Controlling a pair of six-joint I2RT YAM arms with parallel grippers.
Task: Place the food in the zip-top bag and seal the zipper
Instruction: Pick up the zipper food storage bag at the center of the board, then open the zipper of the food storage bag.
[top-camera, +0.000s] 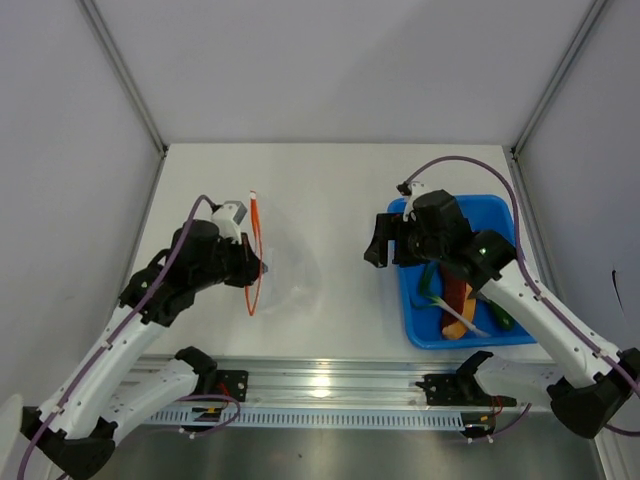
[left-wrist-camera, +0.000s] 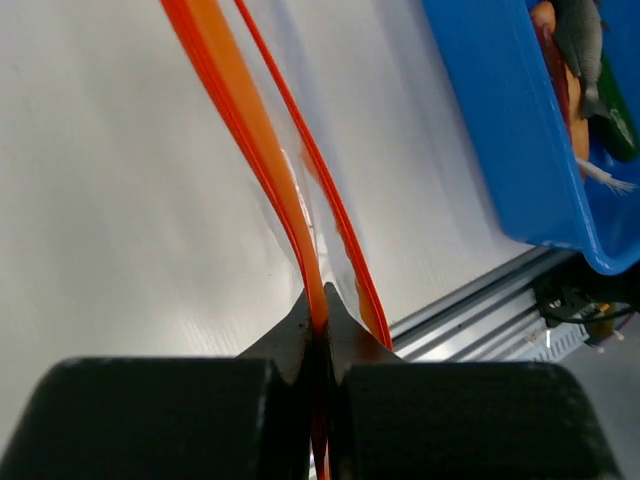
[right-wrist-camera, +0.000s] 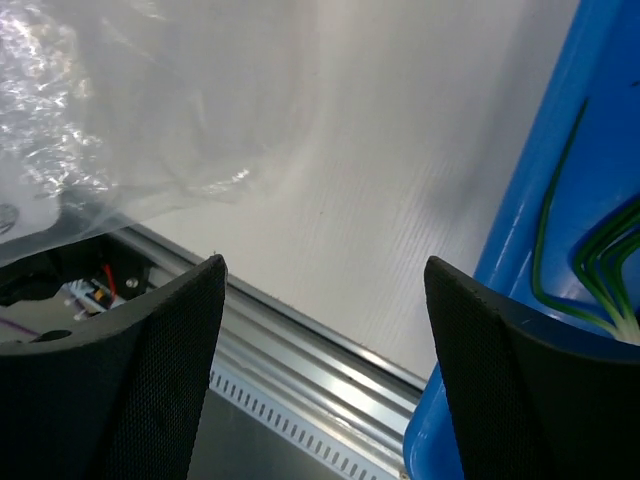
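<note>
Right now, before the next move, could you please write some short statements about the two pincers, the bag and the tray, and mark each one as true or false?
1. The left pincer is shut on the zipper of the zip-top bag. True.
2. The right pincer is shut. False: it is open and holds nothing.
3. The sausage lies inside the zip-top bag. False: it lies in the blue tray.
4. The zipper is sealed along its whole length. False: its two strips stand apart, so the mouth is open.
5. The blue tray is on the robot's right side. True.
</note>
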